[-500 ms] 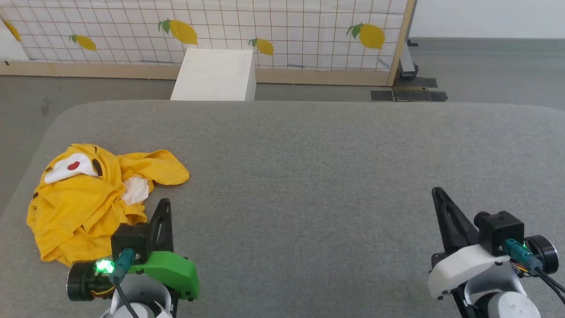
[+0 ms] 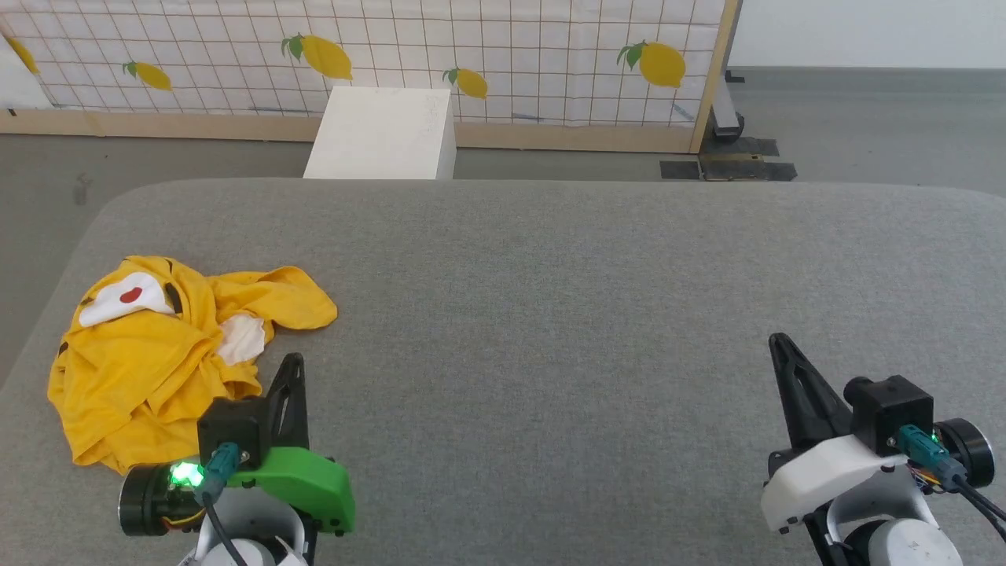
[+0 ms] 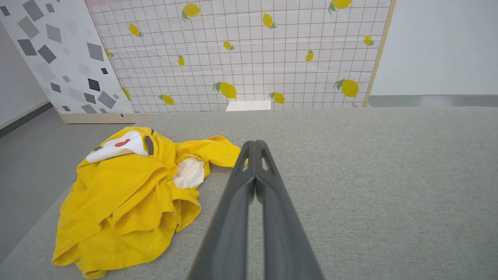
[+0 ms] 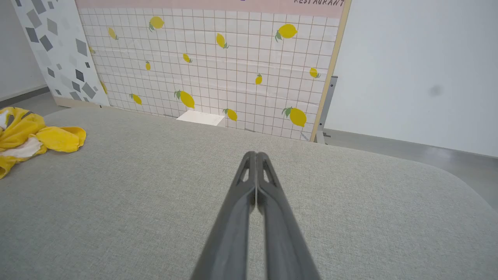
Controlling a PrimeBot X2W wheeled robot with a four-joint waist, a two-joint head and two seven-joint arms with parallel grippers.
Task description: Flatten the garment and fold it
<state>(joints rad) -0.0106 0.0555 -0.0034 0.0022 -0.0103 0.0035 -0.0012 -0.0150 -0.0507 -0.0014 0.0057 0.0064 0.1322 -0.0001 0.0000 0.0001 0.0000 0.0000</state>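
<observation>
The garment [image 2: 157,354] is a bright yellow T-shirt lying crumpled in a heap at the left end of the grey padded table [image 2: 550,299], with white patches and a red dot showing. In the left wrist view the garment [image 3: 128,198] lies left of my fingers; in the right wrist view the garment [image 4: 35,138] is far to the left. My left gripper [image 2: 294,360] is shut and empty, just right of the heap's near edge, clear of the cloth. Far off at the lower right, my right gripper [image 2: 778,339] is shut and empty over bare table.
A white box [image 2: 385,134] stands on the floor behind the table's far edge. A lemon-print tiled panel [image 2: 503,55] closes off the back. The table's left edge runs close to the garment.
</observation>
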